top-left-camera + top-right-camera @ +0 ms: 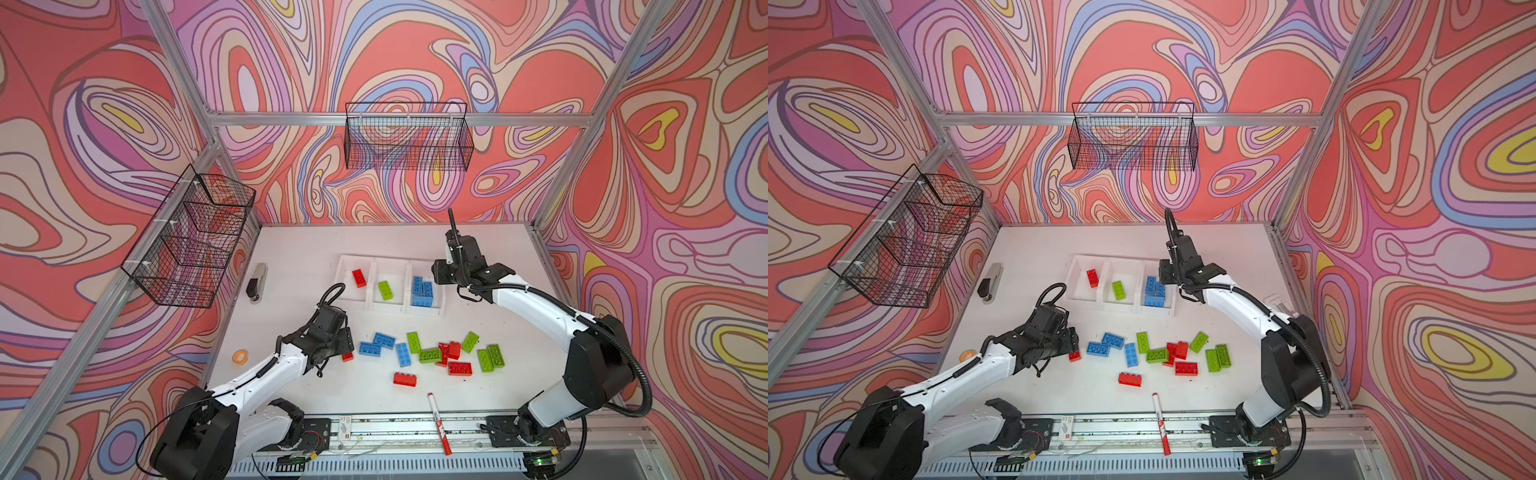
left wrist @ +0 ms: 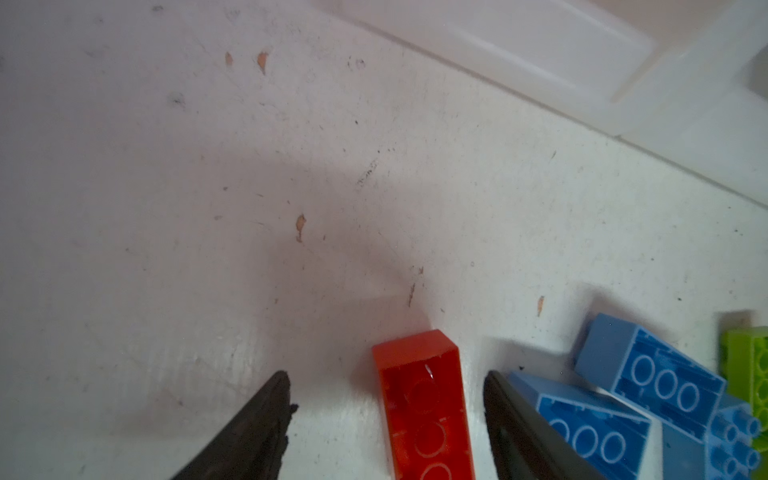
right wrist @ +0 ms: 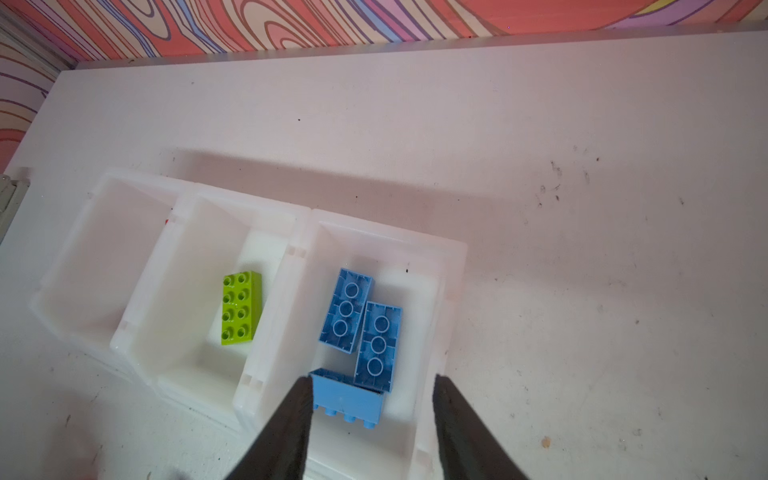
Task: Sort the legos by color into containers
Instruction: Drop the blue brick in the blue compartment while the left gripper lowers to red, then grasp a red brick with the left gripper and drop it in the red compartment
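Red studded plastic brick (image 2: pixel 424 399) lies between your left gripper's (image 2: pixel 385 376) parted fingers (image 2: pixel 257 428), lengthwise along them (right gripper's (image 3: pixel 372 380) fingers (image 3: pixel 286 428) also apart, empty).

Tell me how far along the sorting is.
Done: one red brick, one green brick and three blue bricks sit in separate bins. In hand: the open left gripper straddles a red lego; the right gripper hangs open above the blue bricks. Left: about a dozen loose legos.

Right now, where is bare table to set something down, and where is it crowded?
Bare: the strip between the stapler and the containers, and the table behind the containers. Crowded: the loose legos in front of them.
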Controlling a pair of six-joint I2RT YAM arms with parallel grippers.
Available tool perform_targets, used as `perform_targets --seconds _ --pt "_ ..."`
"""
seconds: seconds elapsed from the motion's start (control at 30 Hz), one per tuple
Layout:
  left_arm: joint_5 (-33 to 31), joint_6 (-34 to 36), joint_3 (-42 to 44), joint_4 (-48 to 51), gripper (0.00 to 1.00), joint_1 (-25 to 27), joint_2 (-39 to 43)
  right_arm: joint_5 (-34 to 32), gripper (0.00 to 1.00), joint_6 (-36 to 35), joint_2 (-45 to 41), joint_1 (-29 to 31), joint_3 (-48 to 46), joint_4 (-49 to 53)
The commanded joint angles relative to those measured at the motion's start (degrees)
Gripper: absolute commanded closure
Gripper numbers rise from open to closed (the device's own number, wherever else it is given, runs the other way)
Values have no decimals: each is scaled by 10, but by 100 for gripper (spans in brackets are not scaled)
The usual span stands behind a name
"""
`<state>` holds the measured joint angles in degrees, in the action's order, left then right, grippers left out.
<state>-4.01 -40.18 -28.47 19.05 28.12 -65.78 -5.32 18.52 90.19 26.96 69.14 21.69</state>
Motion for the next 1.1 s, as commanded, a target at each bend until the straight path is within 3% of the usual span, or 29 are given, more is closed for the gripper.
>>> perform_targets --seconds 0.0,0.17,0.33,0.57,0.83,1.07 --pt "6 -32 6 -19 26 13 -15 -10 50 1 -14 -4 -9 0" --pt "7 -47 11 -27 35 25 -35 -11 50 2 -15 -5 -15 6" --pt "-6 -52 18 -27 53 25 -31 -10 52 -1 -21 -4 -24 16" --pt "-5 -42 11 -27 70 25 -39 3 53 -13 -22 -4 -32 37" --pt "-42 29 -79 26 76 13 -12 8 51 -23 -56 -2 -50 116" --pt "-45 135 -200 32 76 -30 -46 0 48 4 -92 38 -87 103"
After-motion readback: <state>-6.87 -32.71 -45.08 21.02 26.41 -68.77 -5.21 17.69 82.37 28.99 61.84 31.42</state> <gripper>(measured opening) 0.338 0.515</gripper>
